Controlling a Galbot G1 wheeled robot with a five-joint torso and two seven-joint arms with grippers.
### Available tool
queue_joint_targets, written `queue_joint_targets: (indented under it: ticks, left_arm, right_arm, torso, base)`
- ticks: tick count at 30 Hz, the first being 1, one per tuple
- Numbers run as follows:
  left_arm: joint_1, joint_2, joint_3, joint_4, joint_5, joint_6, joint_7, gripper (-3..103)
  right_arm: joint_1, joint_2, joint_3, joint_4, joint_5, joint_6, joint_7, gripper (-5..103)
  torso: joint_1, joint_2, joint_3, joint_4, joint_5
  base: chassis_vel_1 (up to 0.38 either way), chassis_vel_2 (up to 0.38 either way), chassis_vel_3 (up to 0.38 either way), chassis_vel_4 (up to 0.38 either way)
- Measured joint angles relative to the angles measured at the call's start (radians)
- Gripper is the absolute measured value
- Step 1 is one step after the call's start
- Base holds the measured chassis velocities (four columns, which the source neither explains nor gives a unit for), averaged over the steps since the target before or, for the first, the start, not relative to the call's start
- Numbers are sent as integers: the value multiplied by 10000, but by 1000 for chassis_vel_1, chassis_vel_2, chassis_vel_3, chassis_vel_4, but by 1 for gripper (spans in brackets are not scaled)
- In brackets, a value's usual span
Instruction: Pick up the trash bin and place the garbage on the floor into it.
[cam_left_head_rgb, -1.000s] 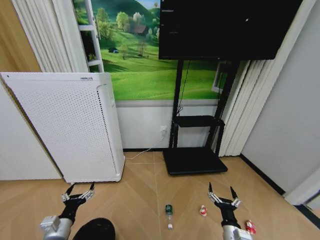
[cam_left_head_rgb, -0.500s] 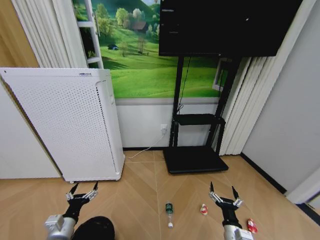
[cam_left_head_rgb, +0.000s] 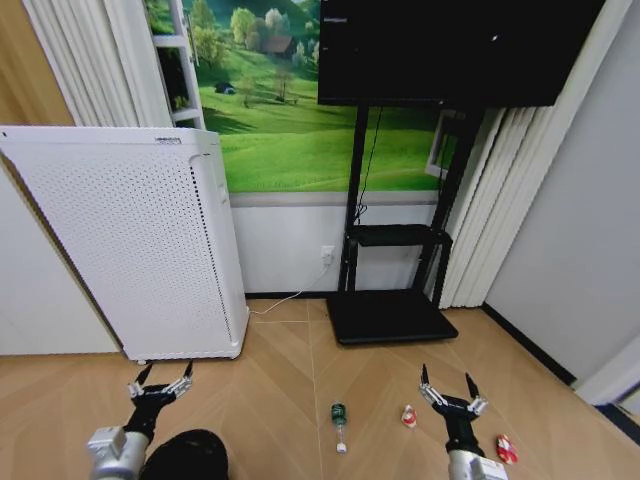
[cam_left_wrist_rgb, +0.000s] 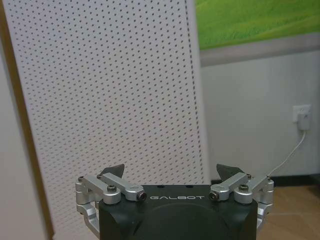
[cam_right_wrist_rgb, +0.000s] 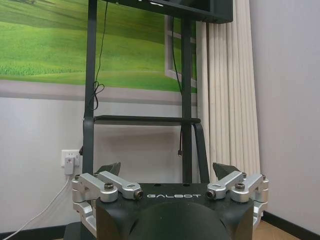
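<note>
At the lower left of my head view I have the left gripper held out low over the floor, its fingers spread wide and empty, with the trash bin just below it at the bottom edge, a round black shape only partly in frame. Behind them stands the tall white perforated appliance, which my left wrist view faces straight on. Moving right, the garbage lies along the bottom of the frame: a clear bottle with a green label near centre, a small red-and-white item beside it, then the right gripper, also spread wide and holding nothing, and another red-and-white item at the lower right. I judge I am at the very start: nothing is grasped, and the bin comes first. The next move calls for bringing the left gripper down and back onto the bin's rim. The only writing I can read is "GALBOT" on each gripper body in the wrist views; the bottle's label is too small to read.
</note>
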Motion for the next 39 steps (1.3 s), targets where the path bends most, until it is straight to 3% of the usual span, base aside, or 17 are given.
queue_joint_targets:
  ticks: [2, 3, 4, 7, 8, 10, 11, 13, 14, 16, 20, 24, 33, 39]
  left_arm:
    - [513, 25, -237, -305, -493, 1070, -1314, 100]
    - [664, 26, -314, -425, -798, 1374, -1634, 100]
    - [664, 26, -314, -425, -798, 1374, -1634, 100]
    - [1441, 4, -792, -1017, -2632, 2543, -2108, 100]
    - [1441, 4, -792, -1017, -2632, 2543, -2108, 100]
    - [1897, -28, -976, -1291, -4079, 3352, -2462, 101]
    - [1897, -28, -976, -1291, -4079, 3352, -2462, 101]
    - [2436, -57, -1326, -1626, -5706, 4521, -2882, 98]
    - [2436, -57, -1326, -1626, -5706, 4521, -2882, 98]
    - [3016, -22, -1672, -1915, -6618, 5317, -3159, 98]
    - [3585, 31, -1893, -2175, -7238, 5845, -3462, 95]
    - [3973, 31, -1917, -2237, -7290, 6008, -3531, 98]
    - [4461, 114, -1513, -2209, -6855, 6150, -3663, 100]
    - [4152, 88, -1159, -1302, -6520, 6140, -3511, 100]
  right_arm:
    - [76, 33, -8, -63, 46, -34, 19, 100]
    - [89, 39, -14, -68, 66, -52, 26, 100]
    - [89, 39, -14, -68, 66, -52, 26, 100]
    - [137, 24, -33, -146, 146, -86, 37, 100]
    - [137, 24, -33, -146, 146, -86, 37, 100]
    - [192, 9, -44, -218, 175, -86, 37, 100]
    - [192, 9, -44, -218, 175, -86, 37, 100]
    - [277, 15, -77, -316, 221, -87, 24, 100]
    - [277, 15, -77, -316, 221, -87, 24, 100]
    - [447, -11, -165, -504, 233, -74, -12, 100]
    - [769, -56, -296, -708, 268, -81, -40, 100]
    - [1008, -23, -387, -891, 296, -93, -49, 100]
    - [1411, -56, -432, -1441, 393, -52, -213, 100]
    - [1450, -241, -344, -1503, 625, -55, -232, 100]
  torso:
    - [0, 1, 2, 3, -3]
    - [0, 3, 4, 2, -4]
    - [0, 3, 4, 2, -4]
    - [3, 23, 15, 2, 0]
    - [3, 23, 15, 2, 0]
    - [8, 35, 22, 1, -5]
    - [8, 35, 22, 1, -5]
    - [12, 48, 33, -1, -3]
    - [12, 48, 33, -1, -3]
    - [16, 57, 40, -1, -1]
    - [19, 68, 46, 2, -1]
    - [22, 75, 53, 3, -2]
    - [28, 91, 65, 0, -1]
    - [30, 99, 71, 0, -3]
  base:
    - [0, 0, 0, 0]
    - [0, 0, 0, 0]
    - [0, 0, 0, 0]
    - [0, 0, 0, 0]
    - [0, 0, 0, 0]
    - [0, 0, 0, 0]
    - [0, 0, 0, 0]
    - [0, 0, 0, 0]
    - [0, 0, 0, 0]
    - [0, 0, 0, 0]
    - [0, 0, 0, 0]
    - [0, 0, 0, 0]
    - [0, 0, 0, 0]
    - [0, 0, 0, 0]
